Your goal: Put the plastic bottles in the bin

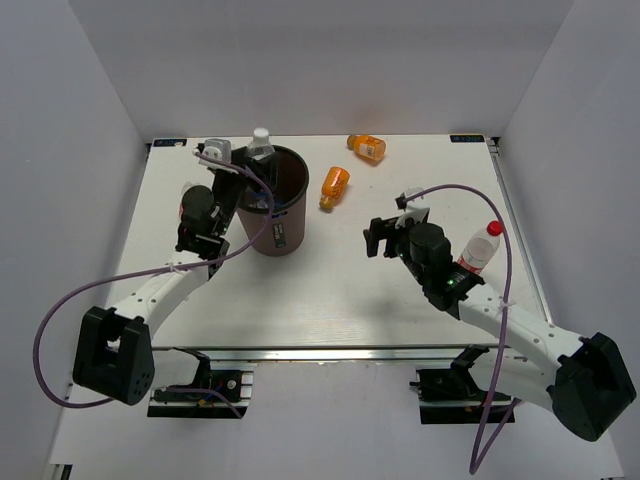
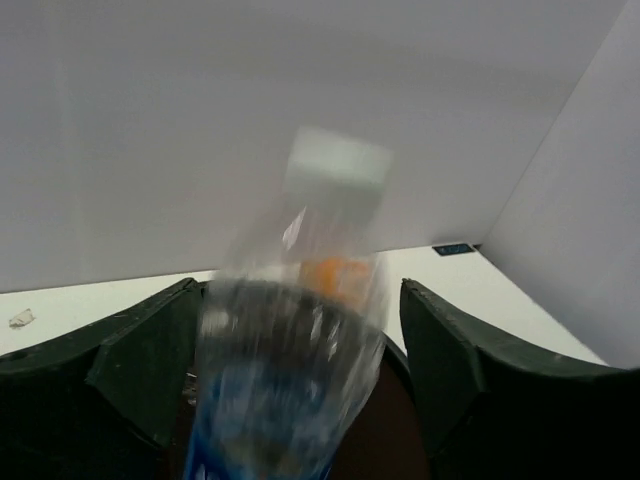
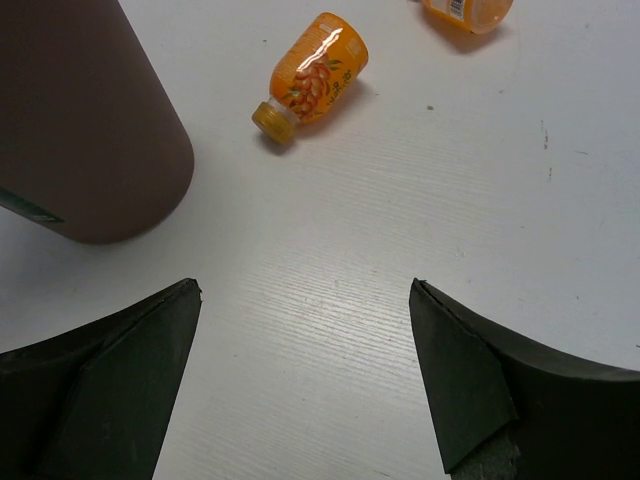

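The maroon bin [image 1: 279, 222] stands left of centre. My left gripper [image 1: 245, 172] hangs over its rim. In the left wrist view a clear bottle with a blue label and white cap [image 2: 290, 380] is blurred between the spread fingers of that gripper [image 2: 297, 290], over the bin's mouth [image 2: 405, 425]. There is a gap between the bottle and the right finger. Its cap shows at the bin's far rim [image 1: 261, 138]. My right gripper [image 1: 384, 236] is open and empty above bare table [image 3: 305, 290]. Two orange bottles [image 1: 335, 183] [image 1: 367, 147] lie beyond it. A red-capped bottle [image 1: 479, 247] lies beside the right arm.
In the right wrist view the bin's side [image 3: 85, 130] is at the upper left. The near orange bottle [image 3: 312, 75] and the far one [image 3: 467, 10] are ahead of it. White walls close in the table on three sides.
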`<action>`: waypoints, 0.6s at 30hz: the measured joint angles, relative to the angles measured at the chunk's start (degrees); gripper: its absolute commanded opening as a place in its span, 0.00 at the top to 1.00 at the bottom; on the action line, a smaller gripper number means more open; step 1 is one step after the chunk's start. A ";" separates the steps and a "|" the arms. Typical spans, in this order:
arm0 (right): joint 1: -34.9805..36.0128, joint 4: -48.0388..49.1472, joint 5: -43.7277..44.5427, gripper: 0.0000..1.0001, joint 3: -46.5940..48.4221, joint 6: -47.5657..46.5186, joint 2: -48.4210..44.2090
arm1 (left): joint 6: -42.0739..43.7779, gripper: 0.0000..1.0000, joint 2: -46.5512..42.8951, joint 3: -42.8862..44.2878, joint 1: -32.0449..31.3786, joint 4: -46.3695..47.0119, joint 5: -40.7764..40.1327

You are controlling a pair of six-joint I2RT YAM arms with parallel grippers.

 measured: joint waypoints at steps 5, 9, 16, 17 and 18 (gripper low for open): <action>-0.52 0.04 -0.07 0.11 1.38 0.68 3.41 | -0.79 0.03 -2.99 -2.21 0.00 3.50 -1.31; -0.98 -0.20 0.55 0.11 5.33 4.28 8.11 | -1.25 0.02 -5.64 -3.54 0.00 5.09 -2.45; -2.40 -3.76 4.61 0.11 20.35 14.82 20.55 | -3.45 0.02 -12.44 -5.40 0.00 1.86 -5.62; -2.97 -4.37 4.42 0.11 22.82 16.46 22.62 | -3.89 0.02 -13.97 -5.40 0.00 0.02 -6.38; -3.58 -4.74 4.04 0.11 24.83 17.81 24.52 | -4.46 0.02 -15.67 -5.29 0.00 -2.23 -7.37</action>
